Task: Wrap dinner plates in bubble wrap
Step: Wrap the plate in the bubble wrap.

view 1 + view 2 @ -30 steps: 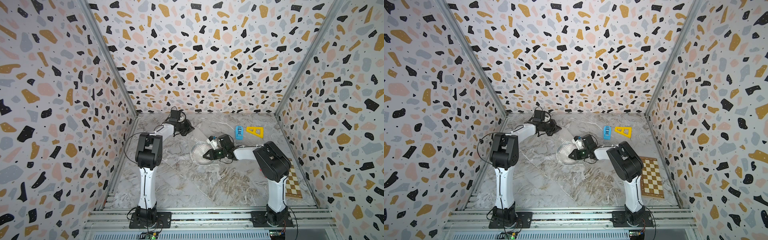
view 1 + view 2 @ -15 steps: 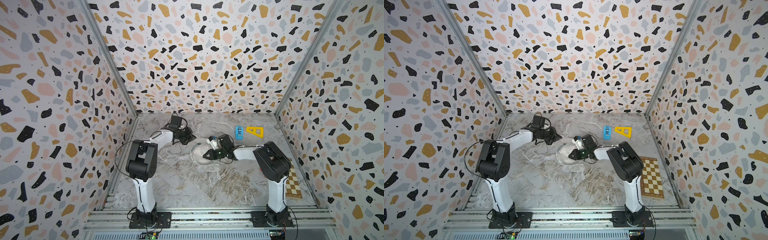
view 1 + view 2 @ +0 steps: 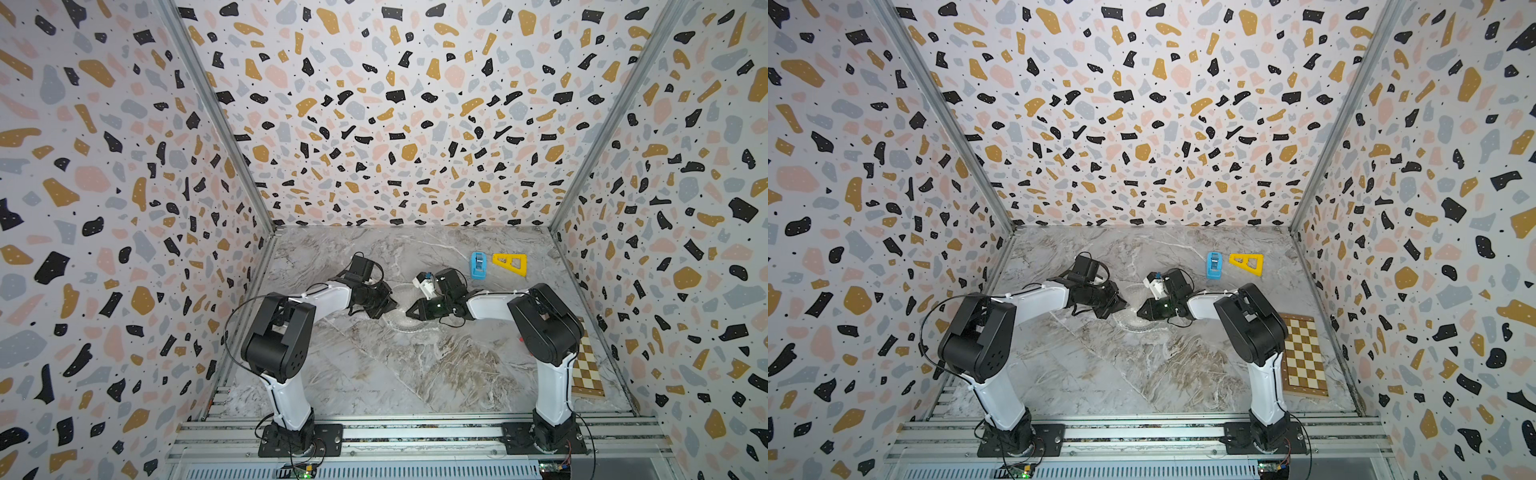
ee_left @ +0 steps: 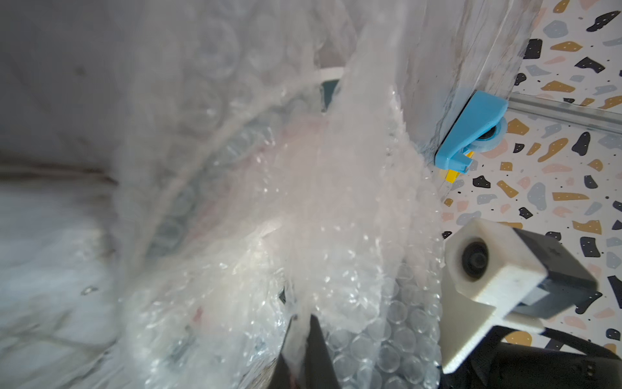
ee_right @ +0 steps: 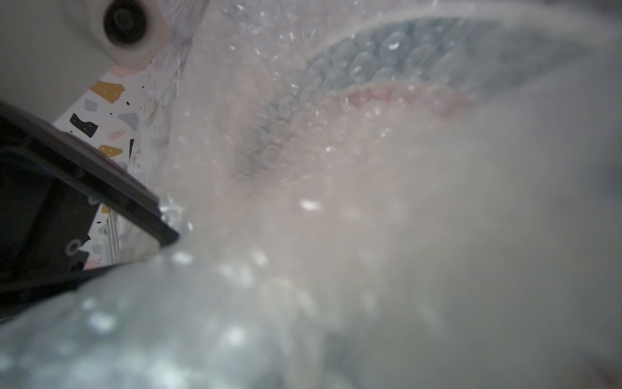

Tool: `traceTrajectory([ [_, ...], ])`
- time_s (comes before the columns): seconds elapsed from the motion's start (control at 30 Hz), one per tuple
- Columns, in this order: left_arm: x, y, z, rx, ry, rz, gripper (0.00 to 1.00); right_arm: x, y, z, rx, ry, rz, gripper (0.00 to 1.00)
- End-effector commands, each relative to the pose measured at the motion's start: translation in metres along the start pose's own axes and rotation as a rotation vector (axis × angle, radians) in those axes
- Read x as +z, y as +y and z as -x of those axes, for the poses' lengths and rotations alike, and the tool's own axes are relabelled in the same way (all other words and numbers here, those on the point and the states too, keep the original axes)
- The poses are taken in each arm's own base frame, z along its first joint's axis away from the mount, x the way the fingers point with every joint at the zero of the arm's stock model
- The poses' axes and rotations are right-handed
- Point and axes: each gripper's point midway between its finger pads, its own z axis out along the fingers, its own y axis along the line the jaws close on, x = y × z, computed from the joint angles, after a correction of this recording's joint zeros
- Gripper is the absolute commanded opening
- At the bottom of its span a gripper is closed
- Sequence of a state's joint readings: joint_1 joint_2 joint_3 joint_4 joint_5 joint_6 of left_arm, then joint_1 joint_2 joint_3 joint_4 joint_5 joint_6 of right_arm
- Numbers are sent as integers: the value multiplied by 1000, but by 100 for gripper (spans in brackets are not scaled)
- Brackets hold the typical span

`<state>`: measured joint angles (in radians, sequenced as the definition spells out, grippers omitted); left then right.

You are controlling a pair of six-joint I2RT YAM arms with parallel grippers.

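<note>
Left hand (image 3: 388,305) is pressed together, pinching a bunched fold of bubble wrap (image 3: 400,326). In the left wrist view the film (image 4: 319,219) gathers into a ridge that runs straight into its tips.

Right hand (image 3: 409,311) is low and nose to nose with the left one, tips near each other over the bundle. Spread or pressed: cannot tell, as blurred wrap (image 5: 336,168) smothers the right wrist view.

Plate (image 5: 387,57) sits under the wrap between both hands, mid worktop (image 3: 374,374), a bit toward the back. Its navy rim band shows through the bubbles in both wrist views.

More of the sheet lies forward across the worktop; its edges are faint in both top views.

Blue tape dispenser (image 3: 478,264) and yellow triangle (image 3: 510,263) sit side by side behind the right arm, apart from the wrap. Checkered board (image 3: 1304,357) lies along the right wall.
</note>
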<state>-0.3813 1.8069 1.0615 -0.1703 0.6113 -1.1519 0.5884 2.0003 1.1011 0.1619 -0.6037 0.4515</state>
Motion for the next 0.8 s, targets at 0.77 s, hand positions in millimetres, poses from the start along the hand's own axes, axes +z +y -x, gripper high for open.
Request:
traceTrajectory([
  [0.77, 28, 98, -28, 121, 30, 328, 0, -66, 72, 67, -98, -95, 12, 27],
])
